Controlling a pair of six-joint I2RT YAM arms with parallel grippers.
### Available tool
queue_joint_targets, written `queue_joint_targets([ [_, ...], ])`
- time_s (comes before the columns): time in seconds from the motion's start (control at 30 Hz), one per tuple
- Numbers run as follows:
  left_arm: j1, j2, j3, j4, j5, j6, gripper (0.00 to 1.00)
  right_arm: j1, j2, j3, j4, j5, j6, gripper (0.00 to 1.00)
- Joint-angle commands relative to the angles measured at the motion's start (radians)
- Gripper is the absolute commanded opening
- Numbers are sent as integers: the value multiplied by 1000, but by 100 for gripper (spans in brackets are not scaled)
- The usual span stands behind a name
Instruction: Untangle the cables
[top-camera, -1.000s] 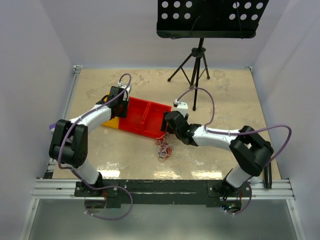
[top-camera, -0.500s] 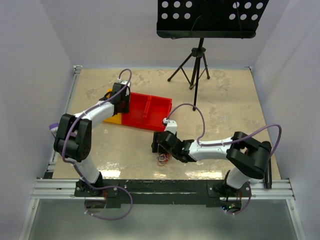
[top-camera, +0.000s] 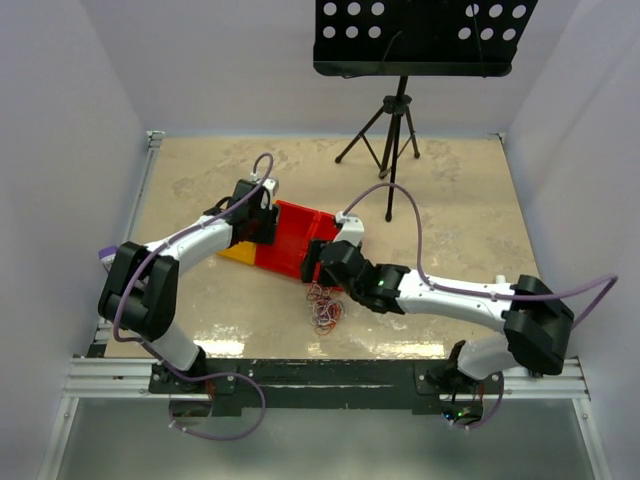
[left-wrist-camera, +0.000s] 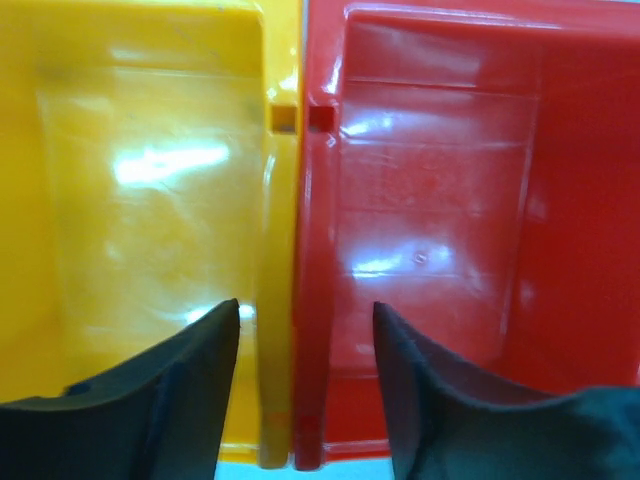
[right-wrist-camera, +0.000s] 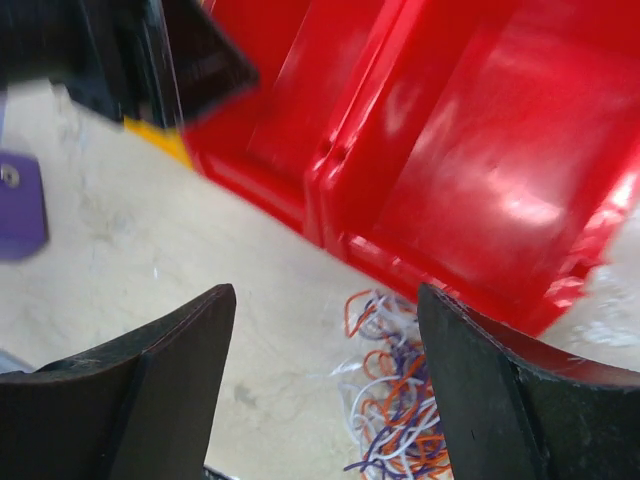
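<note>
cables (right-wrist-camera: 392, 412) lie in one knotted heap on the table (top-camera: 450, 200), just beside the red bins (right-wrist-camera: 480, 190); no strand separated. right gripper (right-wrist-camera: 325, 295) hovers above them, jaws spread wide, holding nothing. left gripper (left-wrist-camera: 305, 320) stands with jaws apart astride the wall where the yellow bin (left-wrist-camera: 130, 200) meets the red, gripping nothing. untangling judged not yet begun

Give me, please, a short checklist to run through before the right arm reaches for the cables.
1. Right end effector open and empty: ok.
2. Cables on the table, outside the red bin: ok.
3. Cables separated: not ok, one tangled bundle.
4. Left end effector clear of the bins: not ok, it straddles the wall where the yellow bin meets the red one.
5. Strands caught under the red bin's edge: cannot tell.
</note>
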Motion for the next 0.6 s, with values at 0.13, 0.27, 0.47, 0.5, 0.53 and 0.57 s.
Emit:
queue_joint_targets([
  [0.13, 2, -68, -7, -52, 172, -9, 85, -135, -51, 0, -185, 138, 0, 73],
  [0.27, 2, -66, 66, -132, 242, 43, 100, -177, 31, 8, -136, 141, -24, 70],
  [0.47, 28, -59, 142, -238, 311, 157, 100, -186, 157, 43, -83, 136, -47, 62],
  [0.5, 38, -75, 145, -239, 327, 171, 100, -189, 168, 43, -84, 138, -47, 58],
  [0.53, 49, -88, 149, -241, 342, 183, 100, -190, 168, 36, -83, 139, -45, 53],
  [0.57, 61, -103, 160, -241, 350, 195, 100, -193, 162, 23, -78, 142, -47, 49],
])
